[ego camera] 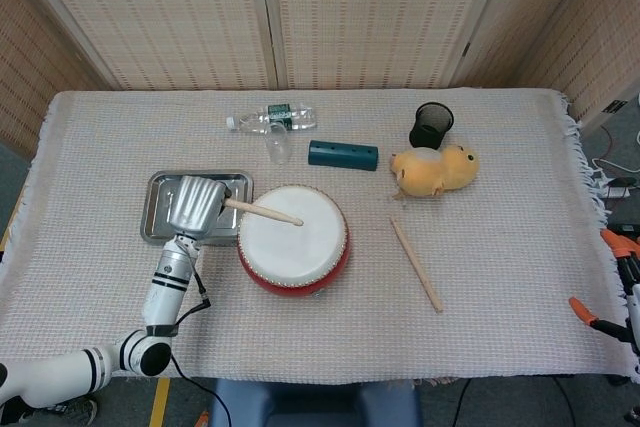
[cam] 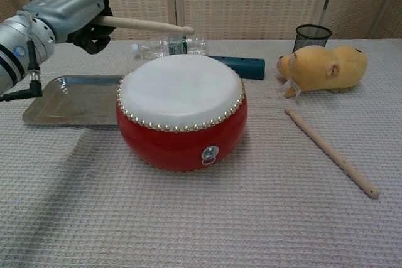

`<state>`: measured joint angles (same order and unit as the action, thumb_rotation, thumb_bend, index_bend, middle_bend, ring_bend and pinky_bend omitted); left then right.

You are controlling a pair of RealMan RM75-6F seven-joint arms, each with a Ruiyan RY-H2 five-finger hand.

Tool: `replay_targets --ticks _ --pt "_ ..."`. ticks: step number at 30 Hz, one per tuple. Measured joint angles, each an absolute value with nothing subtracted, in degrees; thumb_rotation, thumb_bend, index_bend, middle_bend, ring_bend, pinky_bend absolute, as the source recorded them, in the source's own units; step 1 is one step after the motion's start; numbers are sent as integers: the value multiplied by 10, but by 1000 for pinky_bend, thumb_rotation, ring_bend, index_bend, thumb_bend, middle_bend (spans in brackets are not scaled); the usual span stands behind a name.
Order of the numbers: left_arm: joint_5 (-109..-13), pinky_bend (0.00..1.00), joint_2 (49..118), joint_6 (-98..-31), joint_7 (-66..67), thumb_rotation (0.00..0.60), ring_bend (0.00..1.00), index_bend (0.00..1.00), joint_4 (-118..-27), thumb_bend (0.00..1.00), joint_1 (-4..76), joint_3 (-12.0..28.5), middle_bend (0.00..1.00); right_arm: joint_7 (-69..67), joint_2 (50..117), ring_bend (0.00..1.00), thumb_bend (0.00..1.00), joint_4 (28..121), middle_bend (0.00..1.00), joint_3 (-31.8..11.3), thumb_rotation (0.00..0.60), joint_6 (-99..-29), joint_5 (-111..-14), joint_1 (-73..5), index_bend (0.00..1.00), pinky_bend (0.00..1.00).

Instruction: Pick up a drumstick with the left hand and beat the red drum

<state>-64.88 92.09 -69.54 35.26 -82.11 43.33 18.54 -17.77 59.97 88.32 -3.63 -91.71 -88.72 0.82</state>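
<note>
Now the left hand (cam: pixel 66 12), a smooth grey metal shell, is gripping a plain wooden drumstick (cam: pixel 146 25) with its fingers (cam: pixel 93 29) curled around the butt end. That slim round stick is lying nearly level, its long axis pointing rightward above the red drum (cam: pixel 182 133), clear of the flat white skin. The squat, studded drum is sitting on the woven cloth covering the counter (cam: pixel 264 218), beside a shiny steel tray (cam: pixel 69 101).

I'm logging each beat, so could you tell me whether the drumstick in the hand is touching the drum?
Apart. The chest view shows the drumstick, held by the left hand, raised roughly level, with background visible between it and the drum.
</note>
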Motion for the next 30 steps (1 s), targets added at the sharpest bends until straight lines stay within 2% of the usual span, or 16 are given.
replay_targets --ticks 2,10,21,30 --pt "-651 1000 921 -695 367 600 1000 1000 -811 763 436 179 1000 -179 600 0 194 882 101 -36 600 -917 -886 9 0 13" --pt "-698 1000 938 -687 462 600 1000 1000 -724 762 449 108 1000 -179 600 0 194 882 101 -37 600 -916 -886 8 0 13" --pt "-654 1000 910 -697 358 600 1000 1000 -817 763 437 168 1000 -179 601 0 194 883 102 -36 600 -916 -888 8 0 13" --pt "-673 1000 929 -677 434 600 1000 1000 -749 763 446 117 1000 -179 602 0 194 881 102 -35 600 -913 -888 7 0 13"
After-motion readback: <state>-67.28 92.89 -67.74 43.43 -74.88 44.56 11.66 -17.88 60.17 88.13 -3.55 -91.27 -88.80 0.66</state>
